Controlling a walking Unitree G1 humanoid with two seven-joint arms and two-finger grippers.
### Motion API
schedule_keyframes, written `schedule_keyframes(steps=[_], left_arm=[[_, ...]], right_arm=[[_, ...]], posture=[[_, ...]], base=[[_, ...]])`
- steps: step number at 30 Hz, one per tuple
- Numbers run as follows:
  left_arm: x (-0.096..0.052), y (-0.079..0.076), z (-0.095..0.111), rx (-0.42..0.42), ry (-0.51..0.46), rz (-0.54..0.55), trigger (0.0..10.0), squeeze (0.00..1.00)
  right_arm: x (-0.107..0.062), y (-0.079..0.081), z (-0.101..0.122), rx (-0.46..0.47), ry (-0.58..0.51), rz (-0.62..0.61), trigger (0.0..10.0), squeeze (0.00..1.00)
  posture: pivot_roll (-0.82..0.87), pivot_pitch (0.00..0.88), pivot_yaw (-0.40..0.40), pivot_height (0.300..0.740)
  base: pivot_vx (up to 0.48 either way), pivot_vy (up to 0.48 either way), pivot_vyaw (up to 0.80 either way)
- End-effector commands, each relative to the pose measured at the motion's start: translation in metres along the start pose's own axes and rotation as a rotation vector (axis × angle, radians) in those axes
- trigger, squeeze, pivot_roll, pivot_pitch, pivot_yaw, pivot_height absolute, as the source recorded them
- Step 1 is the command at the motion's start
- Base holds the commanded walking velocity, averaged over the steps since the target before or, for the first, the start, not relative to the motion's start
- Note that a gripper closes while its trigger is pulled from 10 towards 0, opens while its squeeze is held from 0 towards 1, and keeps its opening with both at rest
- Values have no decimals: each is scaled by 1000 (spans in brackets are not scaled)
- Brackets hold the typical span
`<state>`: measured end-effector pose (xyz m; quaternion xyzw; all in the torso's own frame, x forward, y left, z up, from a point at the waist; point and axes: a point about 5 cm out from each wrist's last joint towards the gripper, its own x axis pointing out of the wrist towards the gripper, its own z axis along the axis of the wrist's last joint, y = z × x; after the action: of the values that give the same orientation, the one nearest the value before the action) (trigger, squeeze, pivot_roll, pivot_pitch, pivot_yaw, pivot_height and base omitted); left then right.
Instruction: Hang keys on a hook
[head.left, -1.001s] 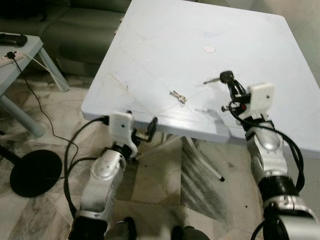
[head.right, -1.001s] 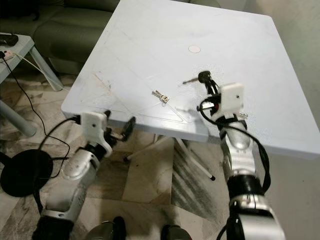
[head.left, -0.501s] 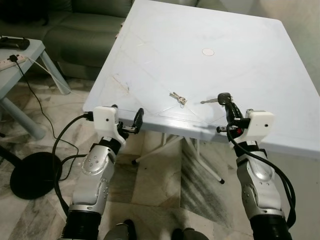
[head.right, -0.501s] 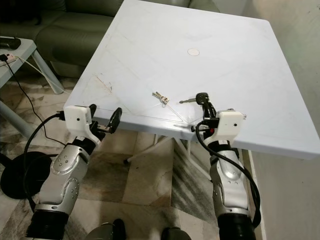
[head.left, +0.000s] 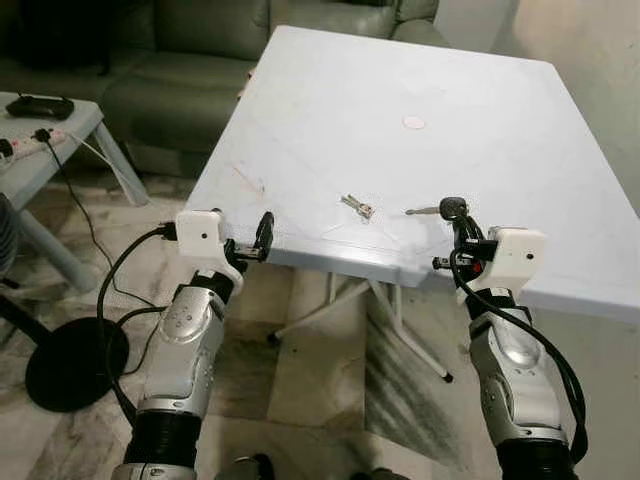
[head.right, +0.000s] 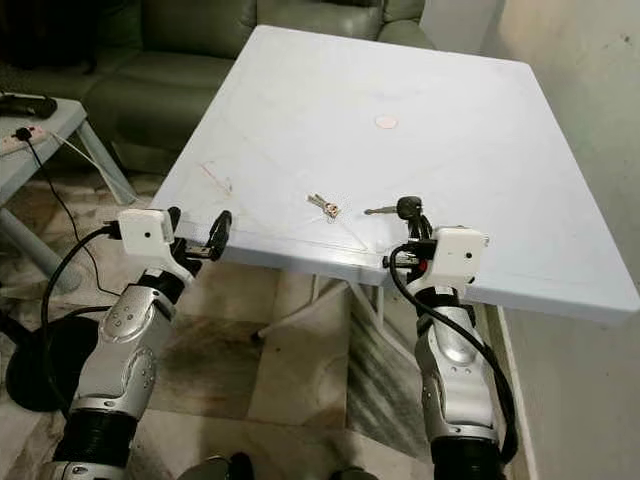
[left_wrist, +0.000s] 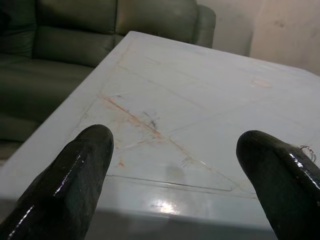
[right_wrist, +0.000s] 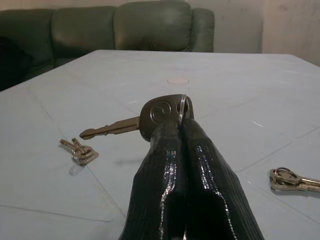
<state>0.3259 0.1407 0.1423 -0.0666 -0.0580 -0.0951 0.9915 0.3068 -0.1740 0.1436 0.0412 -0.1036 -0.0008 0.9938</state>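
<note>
Since a second ago the right gripper has drawn back toward the white table's near edge, pinched tight on the black-headed key. Left gripper hovers spread wide at the lower left edge. Small keys lie mid-frame; another key set is cut off. Green sofa sits upper left.

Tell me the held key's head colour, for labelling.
Black key head, silver blade; clearest in the right wrist view.
</note>
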Motion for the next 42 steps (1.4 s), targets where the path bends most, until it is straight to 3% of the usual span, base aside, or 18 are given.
schedule_keyframes(steps=[1, 19, 37, 42], left_arm=[[2, 1, 0, 9, -1, 6, 10000, 0], [5, -3, -5, 1, 12, -8, 10000, 0], [3, 3, -8, -5, 22, 15, 10000, 0], [5, 5, -9, -14, 31, 25, 10000, 0]], right_arm=[[-3, -2, 3, -6, -7, -14, 10000, 0], [-6, -5, 0, -27, 33, -31, 10000, 0], [-1, 0, -4, -41, 75, -16, 10000, 0], [-1, 1, -5, -42, 76, -17, 10000, 0]], posture=[[-38, 81, -4, 740], [-54, 79, -4, 740], [-47, 59, -4, 740], [-48, 57, -3, 740]], base=[[0, 0, 0], [0, 0, 0], [0, 0, -755], [0, 469, -775]])
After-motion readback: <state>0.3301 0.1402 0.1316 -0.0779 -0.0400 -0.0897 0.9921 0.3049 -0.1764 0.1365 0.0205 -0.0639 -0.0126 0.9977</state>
